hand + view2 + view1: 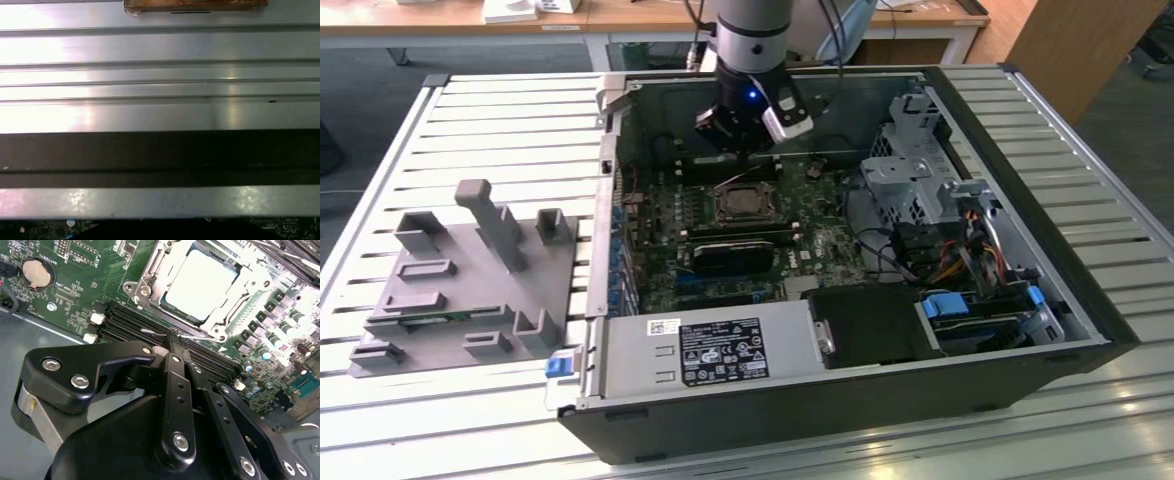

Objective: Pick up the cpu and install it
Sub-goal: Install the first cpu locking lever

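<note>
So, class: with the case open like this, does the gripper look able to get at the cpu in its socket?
Probably yes. The cpu lies face-up in its socket with the retention frame closed over its edges and nothing above it. The gripper hangs just beside the socket, over the memory slots.

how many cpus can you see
1. The cpu sits in the motherboard socket in the second wrist view, just beyond the gripper; the exterior view shows that socket below the gripper. Others could be hidden.

Open space above the socket frame point(200, 287), drive cage point(914, 150) alongside.
</note>
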`<state>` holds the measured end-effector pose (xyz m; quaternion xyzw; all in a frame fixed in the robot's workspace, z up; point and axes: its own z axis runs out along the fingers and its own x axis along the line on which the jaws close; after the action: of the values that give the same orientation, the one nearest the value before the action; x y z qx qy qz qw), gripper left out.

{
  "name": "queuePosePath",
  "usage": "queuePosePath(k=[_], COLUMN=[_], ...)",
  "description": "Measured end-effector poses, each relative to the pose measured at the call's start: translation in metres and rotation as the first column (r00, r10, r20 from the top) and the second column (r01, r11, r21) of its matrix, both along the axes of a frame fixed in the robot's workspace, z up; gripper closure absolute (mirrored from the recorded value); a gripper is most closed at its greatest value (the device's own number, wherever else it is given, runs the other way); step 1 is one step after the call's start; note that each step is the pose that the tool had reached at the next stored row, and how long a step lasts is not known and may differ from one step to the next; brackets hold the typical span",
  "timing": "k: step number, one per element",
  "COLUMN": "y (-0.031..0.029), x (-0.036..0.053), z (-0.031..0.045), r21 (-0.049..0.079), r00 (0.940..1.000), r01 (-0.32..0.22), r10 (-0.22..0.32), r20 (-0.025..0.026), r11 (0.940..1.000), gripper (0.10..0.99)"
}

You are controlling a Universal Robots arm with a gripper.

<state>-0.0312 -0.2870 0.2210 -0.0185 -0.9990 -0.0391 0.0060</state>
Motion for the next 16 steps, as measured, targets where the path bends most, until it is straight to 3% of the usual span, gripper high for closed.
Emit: queuePosePath(k=[9, 16], y=[0.0000, 0.0000], x=[0.0102, 0.0144], z=[-0.0026, -0.0091], r21=[0.000, 0.000], r00=[1.0000, 1.0000], r01=[0.000, 0.000], r10=[0.000, 0.000], r20=[0.0000, 0.0000], r11=[1.0000, 1.0000], gripper=[0.980, 0.980])
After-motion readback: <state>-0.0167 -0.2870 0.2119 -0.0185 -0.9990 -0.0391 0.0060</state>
